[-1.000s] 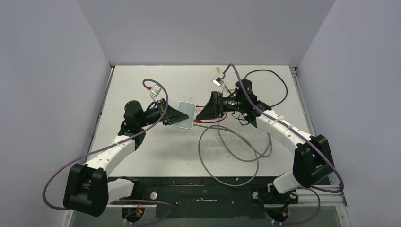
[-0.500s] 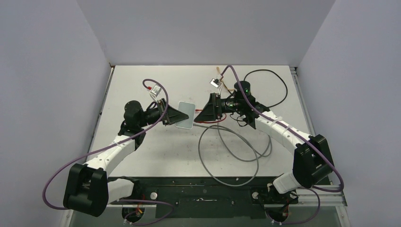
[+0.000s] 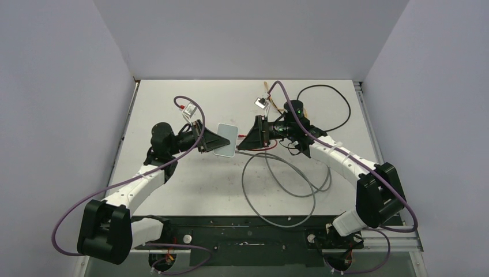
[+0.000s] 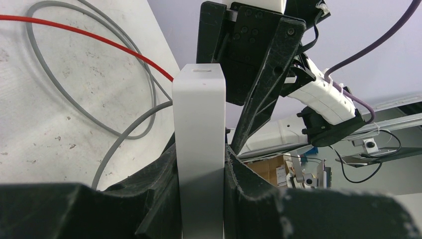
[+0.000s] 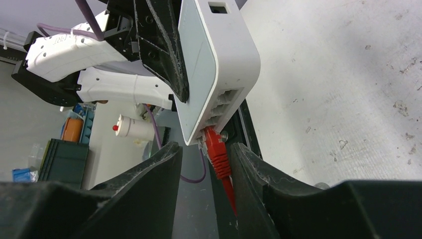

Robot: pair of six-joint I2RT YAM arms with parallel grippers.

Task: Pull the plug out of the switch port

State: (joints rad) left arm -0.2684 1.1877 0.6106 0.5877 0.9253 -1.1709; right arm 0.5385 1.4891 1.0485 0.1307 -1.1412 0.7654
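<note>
The switch (image 3: 226, 140) is a flat pale grey-white box held on edge above the table. My left gripper (image 3: 218, 140) is shut on its two broad faces (image 4: 199, 124). A row of sockets runs along its narrow edge (image 5: 225, 98). The red plug (image 5: 217, 152) sits in the switch port at the end of that row (image 5: 211, 132), and its red cable (image 3: 260, 148) trails away. My right gripper (image 5: 206, 147) straddles the plug, jaws still apart. The right finger (image 5: 244, 164) touches the plug, while a gap remains on the left side.
Grey cable loops (image 3: 279, 186) lie on the table in front of the switch. A black cable (image 3: 340, 104) curls at the back right. A small white connector (image 3: 262, 102) hangs near the right wrist, and another (image 3: 187, 113) sits near the left wrist.
My right gripper has slid left toward the switch and its jaws have narrowed around the red plug. The left gripper and switch have stayed put.
</note>
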